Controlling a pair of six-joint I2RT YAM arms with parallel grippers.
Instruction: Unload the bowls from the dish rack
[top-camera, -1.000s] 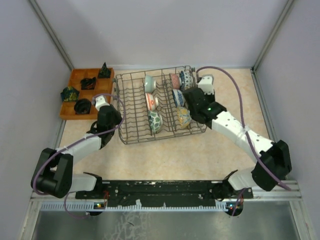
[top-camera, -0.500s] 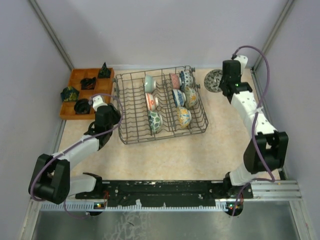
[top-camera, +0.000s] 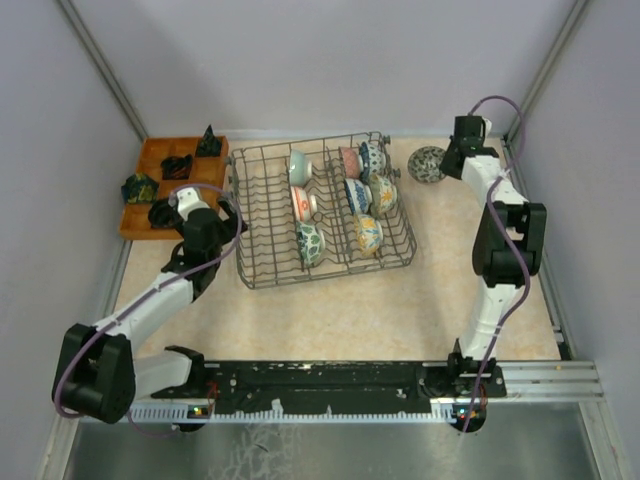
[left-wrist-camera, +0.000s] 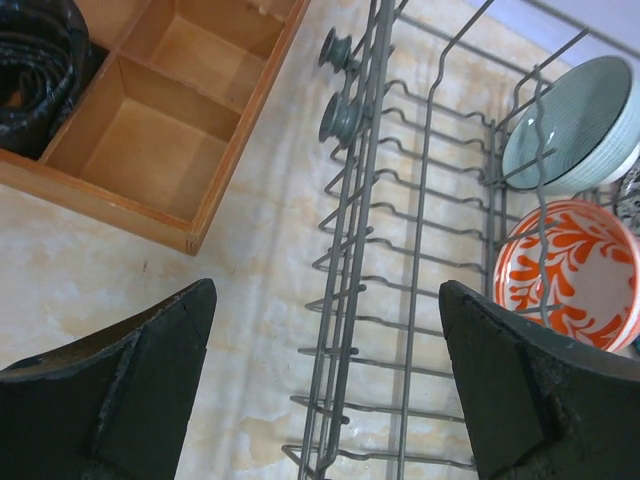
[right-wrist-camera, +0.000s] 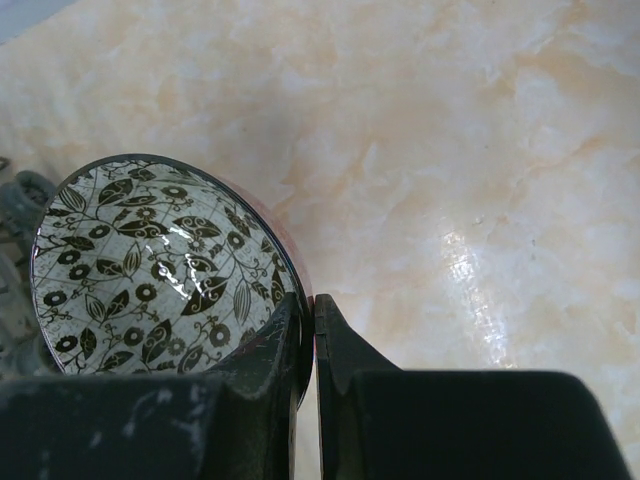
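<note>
**Tool state.** The right gripper (right-wrist-camera: 310, 312) was closed narrow on the rim of one floral bowl (right-wrist-camera: 165, 265), one finger inside the rim and one outside. The left gripper (left-wrist-camera: 325, 300) stood wide apart and held nothing.

**Location.** The held bowl was near the far right corner of the table, just to the right of the dish rack (top-camera: 262, 272). Whether its base touched the table cannot be told. The left gripper hung over the rack's left rim, just beside the orange tray (top-camera: 135, 230). The remaining bowls, among them a pale green bowl (left-wrist-camera: 575, 120) and a red-and-white bowl (left-wrist-camera: 570, 270), stood in the rack.

**Hazards.**
- A rim pinch gives little hold, so the bowl could probably pivot or slip between the fingers.
- Release while the bowl was tilted would likely let it rock or roll toward the right edge.
- The wide left jaws could catch a rack wire and drag the rack, which would disturb the bowls.

**Orientation.** The held bowl's mouth faced up toward the wrist camera. The racked bowls stood on edge between the tines, with the two in the left wrist view opening toward the left edge. The rack's long axis ran roughly along the far edge, slightly skewed.
</note>
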